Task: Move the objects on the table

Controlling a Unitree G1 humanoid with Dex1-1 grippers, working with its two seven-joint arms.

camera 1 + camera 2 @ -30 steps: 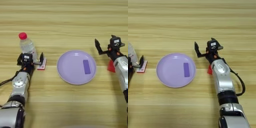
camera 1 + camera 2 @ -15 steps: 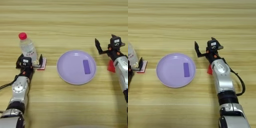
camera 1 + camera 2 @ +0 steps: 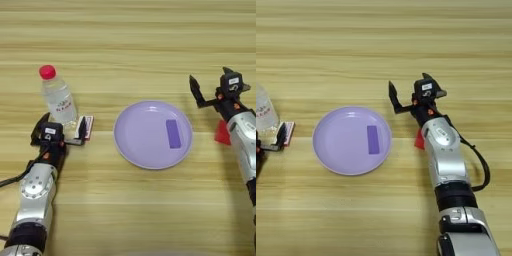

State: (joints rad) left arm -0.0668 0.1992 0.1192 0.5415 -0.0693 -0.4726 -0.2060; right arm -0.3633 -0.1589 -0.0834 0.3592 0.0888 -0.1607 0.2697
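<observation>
A clear water bottle (image 3: 58, 100) with a red cap stands upright at the left of the table (image 3: 130, 45). Just in front of its base my left gripper (image 3: 58, 133) is open, one finger on each side and nothing held. Its right fingertip (image 3: 80, 132) lies against the small white pack with red edges (image 3: 87, 127). At the far right my right gripper (image 3: 210, 80) hovers open and empty. The red cube (image 3: 221, 133) lies beside that arm's forearm, partly hidden by it.
A round lilac plate (image 3: 127, 145) sits in the middle between the arms, with a flat purple strip (image 3: 173, 133) lying in its right half. Bare wood stretches across the whole far side.
My left gripper has slid back a little toward me, away from the bottle. The bottle, the pack and the right arm have stayed where they were.
</observation>
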